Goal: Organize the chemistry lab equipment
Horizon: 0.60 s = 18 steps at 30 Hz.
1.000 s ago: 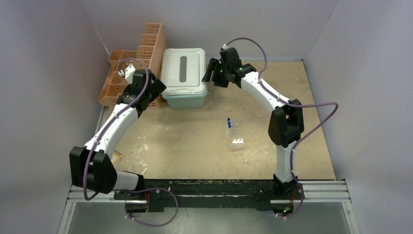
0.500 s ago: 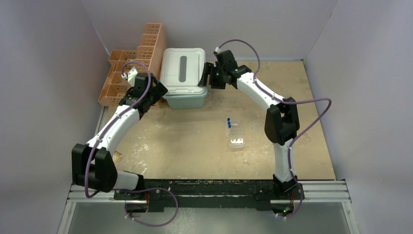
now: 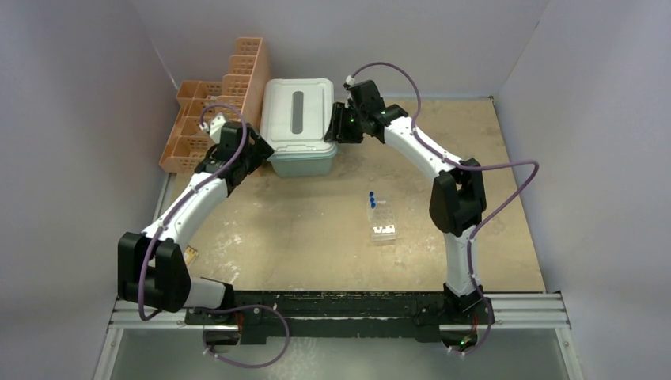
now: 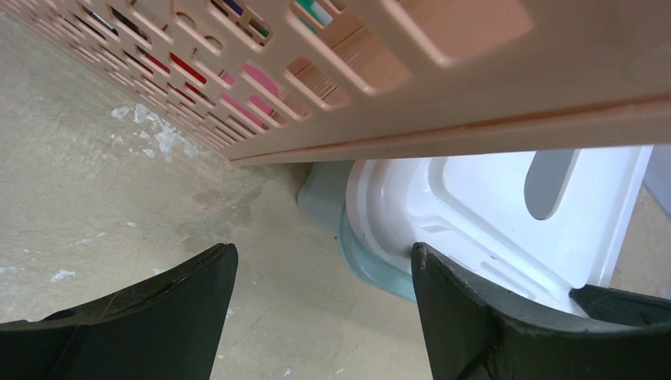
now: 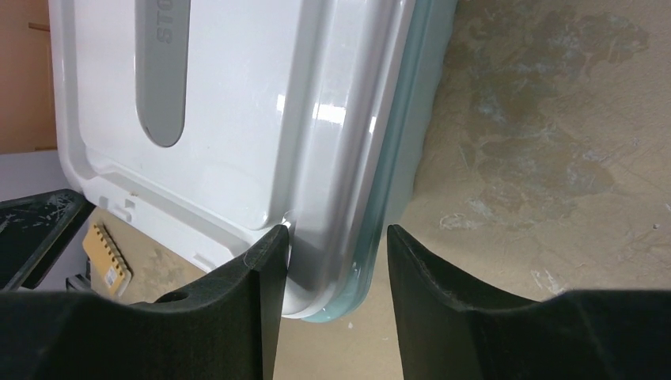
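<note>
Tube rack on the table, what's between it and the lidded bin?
Nothing; only bare, stained tabletop lies between the tube rack and the lidded bin, as the top view shows.

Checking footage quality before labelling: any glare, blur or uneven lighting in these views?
Top external: even, soft light, sharp. Left wrist: orange basket rack blurred up close, white lid washed out. Right wrist: small glare spots on the lid, table sharp.

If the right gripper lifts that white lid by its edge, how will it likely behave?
The lid looks glossy, so it may slip in the right gripper. Broad thin plastic held at one rim would probably flex and tilt. It seems light.
</note>
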Each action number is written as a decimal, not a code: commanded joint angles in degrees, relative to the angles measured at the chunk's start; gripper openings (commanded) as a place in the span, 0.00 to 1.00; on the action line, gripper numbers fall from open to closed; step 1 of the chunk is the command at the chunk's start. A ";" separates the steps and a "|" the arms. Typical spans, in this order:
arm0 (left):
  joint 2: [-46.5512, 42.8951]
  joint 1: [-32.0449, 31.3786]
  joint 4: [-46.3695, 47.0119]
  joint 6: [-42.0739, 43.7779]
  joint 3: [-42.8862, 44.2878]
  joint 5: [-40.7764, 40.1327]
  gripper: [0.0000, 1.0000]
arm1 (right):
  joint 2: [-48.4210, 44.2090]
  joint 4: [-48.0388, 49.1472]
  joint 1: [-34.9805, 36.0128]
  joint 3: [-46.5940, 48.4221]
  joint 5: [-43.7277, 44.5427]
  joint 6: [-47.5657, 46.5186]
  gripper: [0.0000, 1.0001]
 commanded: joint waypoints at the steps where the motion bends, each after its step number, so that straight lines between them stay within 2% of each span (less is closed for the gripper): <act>1: -0.60 0.34 1.63 0.09 -0.57 -0.03 0.79 | -0.65 -6.80 0.17 0.16 0.64 -2.67 0.50; 9: -2.30 0.34 2.39 2.05 -1.28 2.41 0.74 | -1.89 -7.87 0.19 0.71 -0.14 -3.28 0.37; 14: -3.74 0.34 2.63 2.40 -2.65 2.26 0.73 | -2.30 -5.64 0.19 -0.56 -3.73 -3.18 0.47; 18: -4.95 0.34 2.57 1.73 -4.00 0.99 0.73 | -1.03 -4.23 0.18 -0.45 -9.24 -5.12 0.49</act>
